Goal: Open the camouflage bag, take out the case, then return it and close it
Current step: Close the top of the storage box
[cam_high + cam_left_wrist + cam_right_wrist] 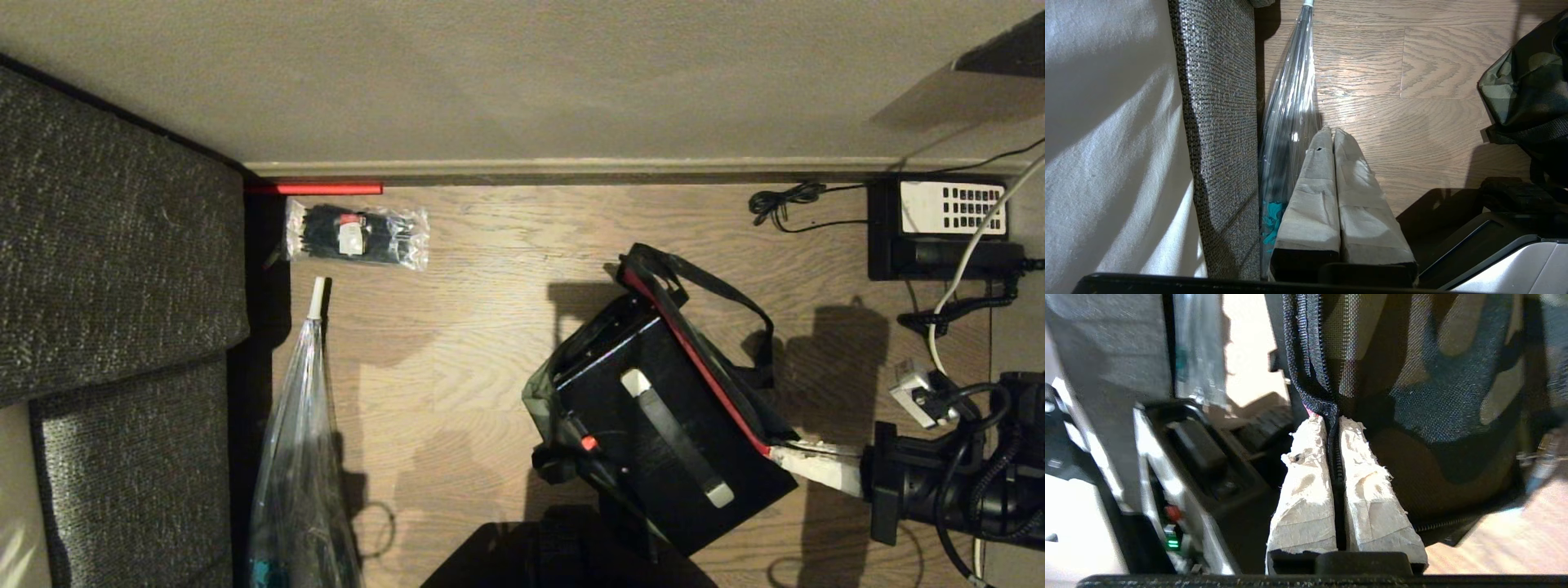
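The camouflage bag (543, 392) stands open on the wooden floor, its lid flap (694, 351) with red lining raised on edge along the right side. Inside lies the case (653, 384), flat and black, with a long handle with whitish ends (673, 437) and a small red latch (588, 443). My right gripper (777, 454) comes in from the right and is shut on the near corner of the flap. In the right wrist view the black zipper trim (1310, 355) runs between the taped fingers (1306, 477) of that gripper (1333, 421). My left gripper (1331, 132) hangs shut and empty beside the sofa.
A grey sofa (114, 245) fills the left. A clear folded umbrella lies by it, with a packet of black zip ties (357, 235) near the wall. A black telephone (947, 224) and cables (947, 327) sit at the far right. My base (563, 555) is below the bag.
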You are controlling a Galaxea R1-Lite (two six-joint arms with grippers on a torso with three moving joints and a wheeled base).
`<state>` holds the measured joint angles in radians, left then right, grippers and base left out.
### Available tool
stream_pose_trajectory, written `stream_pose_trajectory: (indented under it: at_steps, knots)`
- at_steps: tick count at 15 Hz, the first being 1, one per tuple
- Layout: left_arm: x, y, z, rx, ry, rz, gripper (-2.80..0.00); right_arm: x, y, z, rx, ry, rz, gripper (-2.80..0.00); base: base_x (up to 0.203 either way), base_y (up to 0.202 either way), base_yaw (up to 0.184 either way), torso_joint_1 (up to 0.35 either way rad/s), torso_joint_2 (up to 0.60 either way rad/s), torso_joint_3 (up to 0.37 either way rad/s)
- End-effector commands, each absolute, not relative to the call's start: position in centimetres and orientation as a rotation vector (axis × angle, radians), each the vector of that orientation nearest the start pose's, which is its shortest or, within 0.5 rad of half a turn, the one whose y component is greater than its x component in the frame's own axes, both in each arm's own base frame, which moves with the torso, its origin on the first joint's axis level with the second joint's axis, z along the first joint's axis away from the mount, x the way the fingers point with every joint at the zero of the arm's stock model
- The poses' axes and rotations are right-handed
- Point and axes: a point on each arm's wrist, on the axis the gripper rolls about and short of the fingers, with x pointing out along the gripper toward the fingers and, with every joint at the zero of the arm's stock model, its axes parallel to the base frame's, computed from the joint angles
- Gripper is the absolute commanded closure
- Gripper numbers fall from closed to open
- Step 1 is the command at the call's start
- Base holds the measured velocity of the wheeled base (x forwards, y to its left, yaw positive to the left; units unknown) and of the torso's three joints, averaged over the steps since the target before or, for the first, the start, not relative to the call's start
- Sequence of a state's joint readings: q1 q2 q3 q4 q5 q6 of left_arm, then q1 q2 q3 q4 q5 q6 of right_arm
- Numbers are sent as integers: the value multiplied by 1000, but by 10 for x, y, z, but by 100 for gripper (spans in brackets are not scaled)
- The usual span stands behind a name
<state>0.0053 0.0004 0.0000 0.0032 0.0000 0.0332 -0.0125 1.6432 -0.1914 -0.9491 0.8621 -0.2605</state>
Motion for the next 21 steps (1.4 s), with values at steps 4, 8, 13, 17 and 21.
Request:
stream_pose_trajectory:
  at_steps: [4,8,13,17,21]
  knots:
    - [-23,0,75,34,3,6,0,203,14,78,-120,347,918,0,0,0,0,0,0,0]
    - [-23,0,75,34,3,6,0,202,24,74,-120,335,1032,0,0,0,0,0,0,0]
    - [-23,0,75,34,3,5,0,207,42,67,-117,359,1130,0,0,0,0,0,0,0]
    - [-23,0,75,34,3,5,0,222,46,58,-125,370,1143,-280,0,0,0,0,0,0]
    - [-23,0,75,34,3,6,0,224,47,50,-110,399,1153,-280,0,0,0,0,0,0]
